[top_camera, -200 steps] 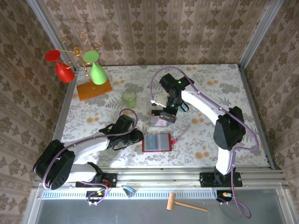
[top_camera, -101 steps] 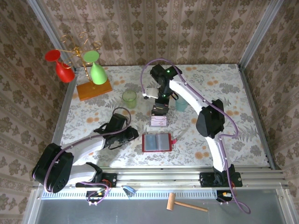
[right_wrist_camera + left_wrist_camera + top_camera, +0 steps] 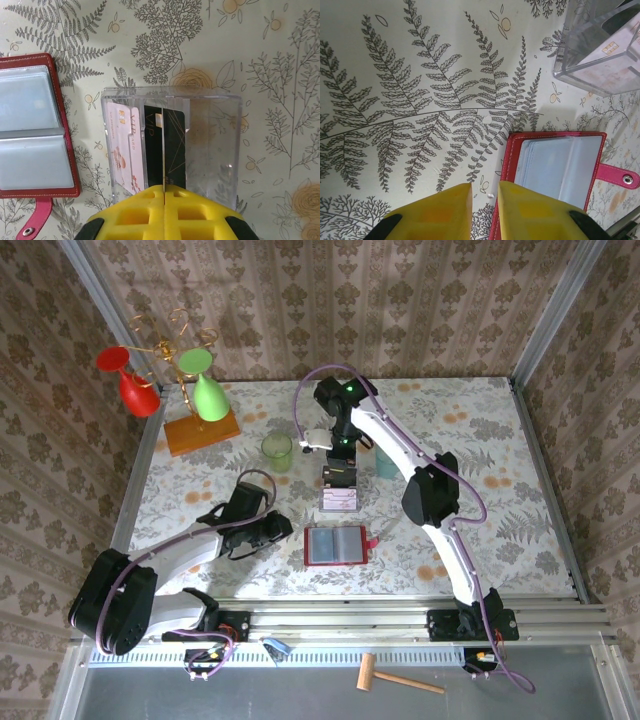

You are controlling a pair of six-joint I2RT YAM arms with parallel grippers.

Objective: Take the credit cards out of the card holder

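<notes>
- The card holder (image 3: pixel 335 545) lay open near the middle of the table's (image 3: pixel 480 440) near edge, its clear pockets looking empty.
- Two credit cards (image 3: pixel 122 145), one pale pink and one dark, sat in the clear box (image 3: pixel 210 140) just beyond it, so the emptying seemed nearly done.
- The right gripper (image 3: pixel 164 192) hung over the box with its fingers pressed together on another card.
- The left gripper (image 3: pixel 485 195) had its fingers slightly apart and held nothing.

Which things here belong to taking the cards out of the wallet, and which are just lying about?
Job: red card holder, pink card, dark card, clear box around both cards, another card in the right gripper.
Lying about: green cup, red goblet, green goblet, wooden mallet.
</notes>
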